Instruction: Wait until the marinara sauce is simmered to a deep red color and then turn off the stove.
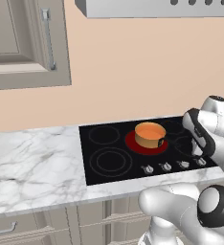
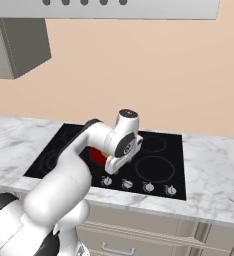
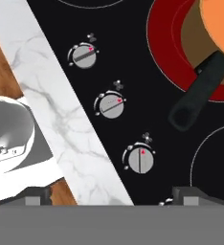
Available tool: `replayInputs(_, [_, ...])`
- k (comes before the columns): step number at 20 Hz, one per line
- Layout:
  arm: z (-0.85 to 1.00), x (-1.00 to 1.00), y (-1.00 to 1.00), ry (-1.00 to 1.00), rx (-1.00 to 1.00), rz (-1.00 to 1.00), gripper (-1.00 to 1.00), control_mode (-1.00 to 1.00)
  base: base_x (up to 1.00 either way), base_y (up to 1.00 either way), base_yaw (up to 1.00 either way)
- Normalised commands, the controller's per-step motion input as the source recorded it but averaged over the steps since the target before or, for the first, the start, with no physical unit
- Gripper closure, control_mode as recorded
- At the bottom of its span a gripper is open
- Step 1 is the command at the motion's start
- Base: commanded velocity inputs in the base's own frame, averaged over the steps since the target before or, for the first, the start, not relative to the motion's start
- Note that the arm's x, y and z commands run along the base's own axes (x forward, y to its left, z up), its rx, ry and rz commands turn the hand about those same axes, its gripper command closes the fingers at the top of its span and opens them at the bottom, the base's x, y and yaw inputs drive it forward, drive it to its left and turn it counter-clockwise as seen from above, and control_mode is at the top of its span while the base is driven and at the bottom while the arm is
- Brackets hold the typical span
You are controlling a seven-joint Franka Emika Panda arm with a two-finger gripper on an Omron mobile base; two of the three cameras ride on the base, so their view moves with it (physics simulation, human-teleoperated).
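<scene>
The marinara sauce (image 1: 150,129) is a flat orange disc filling a small tan pot (image 1: 149,139) on the stove (image 1: 109,143). It also shows at the top right of the hand view as an orange sauce (image 3: 222,21). The pot's black handle (image 3: 200,91) points toward the knobs. Under the pot a burner (image 3: 169,45) glows red. My gripper (image 3: 113,197) hangs open above the stove's front edge, nothing between its fingertips (image 3: 190,195). Straight ahead of it is the nearest silver knob (image 3: 140,159), with two more knobs (image 3: 110,105) further along the row. In the right base view my arm hides the pot.
White marble counter (image 1: 32,162) runs left of the cooktop and also to its right (image 2: 214,170). A grey wall cabinet (image 1: 23,43) hangs at upper left and a range hood (image 1: 157,7) sits above the stove. Grey drawers (image 1: 18,229) lie below the counter.
</scene>
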Motion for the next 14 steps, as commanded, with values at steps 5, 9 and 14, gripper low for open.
replayInputs(5, [-0.15, 0.21, -0.07, 0.07, -0.03, 0.00, -1.00, -1.00, 0.00, 0.00, 0.00])
replayInputs(9, [-0.14, 0.17, -0.18, 0.03, 0.00, 0.00, -1.00, -1.00, 0.00, 0.00, 0.00])
replayInputs(14, [-0.13, 0.23, -0.05, 0.04, -0.01, 0.00, -1.00, -1.00, 0.00, 0.00, 0.00])
